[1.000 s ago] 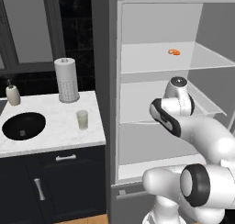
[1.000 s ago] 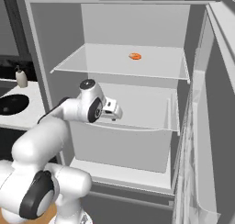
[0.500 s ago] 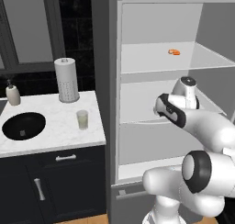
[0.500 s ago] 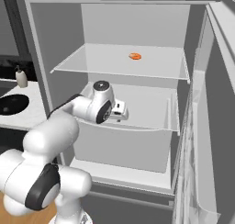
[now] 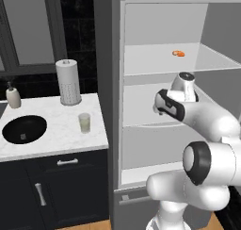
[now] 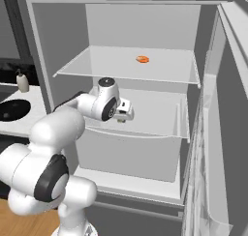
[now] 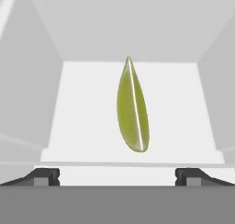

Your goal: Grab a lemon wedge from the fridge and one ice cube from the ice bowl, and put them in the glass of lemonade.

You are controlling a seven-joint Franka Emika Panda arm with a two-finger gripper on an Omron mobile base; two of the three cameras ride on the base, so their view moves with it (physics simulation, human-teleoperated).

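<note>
Inside the fridge (image 6: 198, 70), the pincer (image 7: 117, 176) sits spread wide at middle-shelf height, probably lining up on that yellow-green lemon wedge (image 7: 133, 110) ahead.

My claw (image 7: 117, 175) tips look matt dark plastic. My arm (image 6: 92, 104) is glossy white with dark joints. The fridge (image 6: 145, 17) has matt plain grey walls, and its shelves (image 6: 164, 68) are smooth and pale, slightly see-through at the edges. The lemon wedge (image 6: 142, 59) is yellow-green. It is smooth with a slight sheen. The surface (image 5: 61, 130) is white marble-look and polished. The ice bowl (image 5: 24, 129) is glossy black. The glass of lemonade (image 5: 84, 122) is clear. The paper-towel roll (image 5: 68, 82) is matt white paper. The low cabinets (image 5: 56, 191) are dark matt with metal handles.
</note>
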